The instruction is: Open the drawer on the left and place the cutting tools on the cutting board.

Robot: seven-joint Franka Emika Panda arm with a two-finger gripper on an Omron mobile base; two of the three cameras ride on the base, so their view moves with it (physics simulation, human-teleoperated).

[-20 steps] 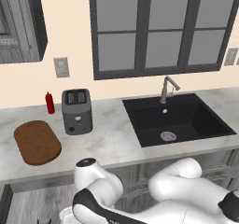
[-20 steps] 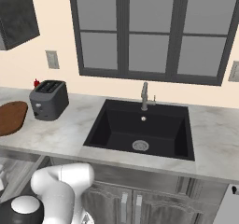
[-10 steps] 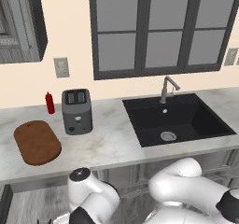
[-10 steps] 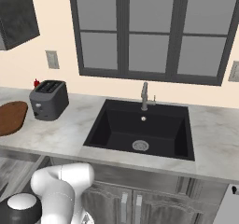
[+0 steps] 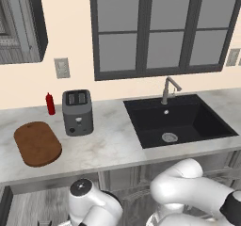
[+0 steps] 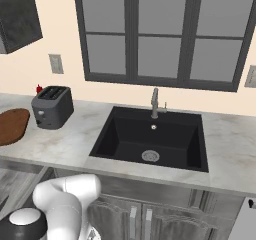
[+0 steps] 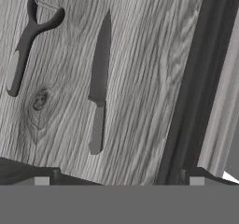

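The gripper (image 7: 119,181) is hanging wide open and empty over the drawer (image 7: 140,101), where a knife (image 7: 99,83) and probably a peeler (image 7: 25,43) are lying apart.

Drawer (image 7: 140,78) floor: grey wood grain, one dark knot. Knife (image 7: 99,85): grey steel blade, grey handle. Peeler (image 7: 28,41): dark body, pale grip inset. Cutting board (image 5: 37,143): reddish-brown wood. Toaster (image 5: 77,112): dark grey. Bottle (image 5: 50,103): red. Counter (image 5: 108,145): pale veined marble. Sink (image 5: 179,121): black.
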